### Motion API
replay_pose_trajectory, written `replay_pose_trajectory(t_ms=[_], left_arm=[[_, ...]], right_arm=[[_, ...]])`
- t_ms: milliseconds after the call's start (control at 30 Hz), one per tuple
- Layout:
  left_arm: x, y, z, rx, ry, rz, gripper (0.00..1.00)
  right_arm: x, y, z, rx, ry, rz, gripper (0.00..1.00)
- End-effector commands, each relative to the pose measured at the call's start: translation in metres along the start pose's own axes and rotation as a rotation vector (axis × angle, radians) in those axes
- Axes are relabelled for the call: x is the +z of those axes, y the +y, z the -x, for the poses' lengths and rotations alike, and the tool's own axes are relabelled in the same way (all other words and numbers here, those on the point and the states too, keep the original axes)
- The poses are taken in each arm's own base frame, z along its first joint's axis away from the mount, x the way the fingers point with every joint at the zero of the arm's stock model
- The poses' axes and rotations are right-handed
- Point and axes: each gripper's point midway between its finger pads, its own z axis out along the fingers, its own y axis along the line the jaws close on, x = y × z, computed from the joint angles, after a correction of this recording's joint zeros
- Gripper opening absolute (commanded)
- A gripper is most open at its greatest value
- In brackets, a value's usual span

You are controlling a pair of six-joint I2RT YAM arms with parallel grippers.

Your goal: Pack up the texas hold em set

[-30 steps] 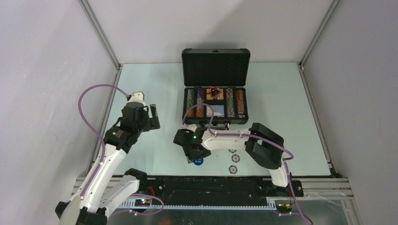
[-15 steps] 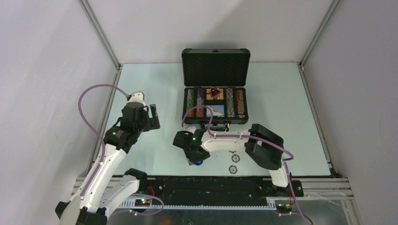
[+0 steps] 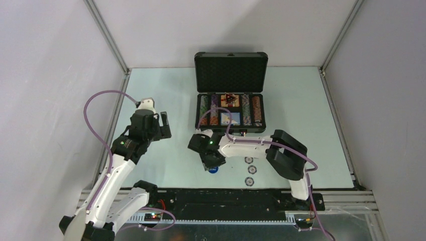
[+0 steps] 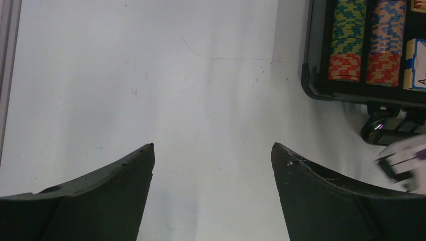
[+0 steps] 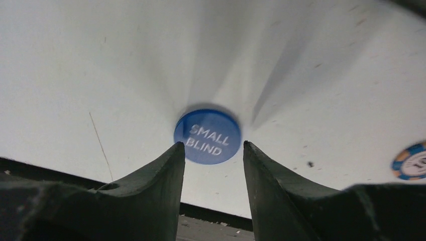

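Since a second ago the right claw (image 3: 211, 161) has drawn a little nearer the open dark grey hard briefcase (image 3: 231, 73). The round blue plastic button (image 5: 207, 136) marked SMALL BLIND now sits right at its tips instead of out ahead of them. The fingers (image 5: 150, 191) flank the button narrowly, one on each side. I cannot tell whether they already pinch it (the wrist view is smeared by motion).

A thin disc lying flat on the pale table (image 3: 166, 90) probably gives little rim to hold. The tips should go right down to the surface, stay centred on the button, close slowly, and lift only once it comes up level. Three small striped poker chips (image 3: 248, 160) lie off to the claw's right and should not be swept. The left claw (image 4: 212, 148) is spread wide and holds nothing.
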Motion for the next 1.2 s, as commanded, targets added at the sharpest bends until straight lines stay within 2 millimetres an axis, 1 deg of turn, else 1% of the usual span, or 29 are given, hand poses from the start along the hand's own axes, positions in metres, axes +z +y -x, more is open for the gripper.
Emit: replay_pose_trajectory(t_ms=[0, 33, 67, 133, 167, 200, 233, 267, 300, 333, 400, 467, 500, 533, 567, 600, 633, 667, 700, 733, 833, 900, 1033, 1167], left_arm=[[0.001, -0.001, 0.007, -0.001, -0.03, -0.011, 0.9], [0.001, -0.001, 0.007, 0.0, -0.028, -0.011, 0.9], [0.001, -0.001, 0.007, 0.0, -0.03, -0.012, 0.9], [0.001, -0.001, 0.007, -0.001, -0.03, -0.012, 0.9], [0.001, -0.001, 0.007, 0.0, -0.03, -0.012, 0.9], [0.001, -0.001, 0.007, -0.001, -0.029, -0.012, 0.9], [0.001, -0.001, 0.007, 0.0, -0.029, -0.013, 0.9], [0.001, -0.001, 0.007, -0.001, -0.029, -0.013, 0.9], [0.001, -0.001, 0.007, -0.001, -0.029, -0.013, 0.9], [0.001, -0.001, 0.007, -0.001, -0.029, -0.012, 0.9], [0.0, -0.001, 0.007, 0.0, -0.03, -0.013, 0.9], [0.0, -0.001, 0.008, -0.001, -0.032, -0.01, 0.9], [0.0, -0.001, 0.008, -0.001, -0.032, -0.009, 0.9], [0.0, 0.0, 0.008, -0.001, -0.033, -0.008, 0.9], [0.001, 0.0, 0.008, -0.001, -0.032, -0.008, 0.9], [0.001, -0.001, 0.008, -0.001, -0.031, -0.009, 0.9], [0.001, -0.001, 0.007, -0.001, -0.029, -0.01, 0.9], [0.001, -0.001, 0.007, 0.001, -0.028, -0.01, 0.91], [0.001, -0.001, 0.007, 0.0, -0.027, -0.01, 0.9], [0.001, -0.001, 0.007, 0.0, -0.028, -0.011, 0.9], [0.001, -0.001, 0.007, 0.0, -0.027, -0.011, 0.9], [0.002, -0.001, 0.006, 0.0, -0.025, -0.008, 0.9], [0.001, -0.001, 0.007, 0.0, -0.027, -0.01, 0.9], [0.001, -0.001, 0.007, 0.0, -0.026, -0.011, 0.9]], right_arm=[[-0.035, -0.015, 0.049, 0.041, -0.137, 0.021, 0.51], [-0.037, -0.022, 0.056, 0.048, -0.145, 0.01, 0.52], [-0.042, -0.025, 0.061, 0.046, -0.158, 0.011, 0.52], [-0.046, -0.039, 0.074, 0.072, -0.175, -0.003, 0.52], [-0.048, -0.042, 0.077, 0.079, -0.176, 0.0, 0.52], [-0.049, -0.046, 0.081, 0.084, -0.178, 0.002, 0.54], [-0.05, -0.047, 0.081, 0.082, -0.168, 0.011, 0.56], [-0.05, -0.048, 0.081, 0.078, -0.16, 0.012, 0.62], [-0.049, -0.046, 0.079, 0.074, -0.146, 0.019, 0.66], [-0.047, -0.044, 0.075, 0.067, -0.133, 0.02, 0.73], [-0.041, -0.037, 0.064, 0.05, -0.096, 0.033, 0.79], [-0.033, -0.028, 0.052, 0.039, -0.064, 0.042, 0.81], [-0.028, -0.027, 0.047, 0.048, -0.056, 0.031, 0.82], [-0.026, -0.021, 0.045, 0.044, -0.075, 0.033, 0.82], [-0.021, -0.022, 0.038, 0.046, -0.071, 0.023, 0.82], [-0.018, -0.013, 0.038, 0.056, -0.097, 0.038, 0.82], [-0.013, -0.014, 0.032, 0.064, -0.095, 0.032, 0.82], [-0.008, -0.007, 0.032, 0.064, -0.115, 0.044, 0.83], [-0.003, -0.005, 0.027, 0.066, -0.11, 0.04, 0.83], [0.003, -0.002, 0.026, 0.069, -0.111, 0.04, 0.83], [0.011, 0.006, 0.021, 0.068, -0.105, 0.048, 0.82], [0.015, 0.005, 0.017, 0.068, -0.103, 0.028, 0.82], [0.022, -0.005, 0.011, 0.069, -0.136, -0.063, 0.82], [0.031, -0.006, -0.003, 0.071, -0.127, -0.093, 0.8]])
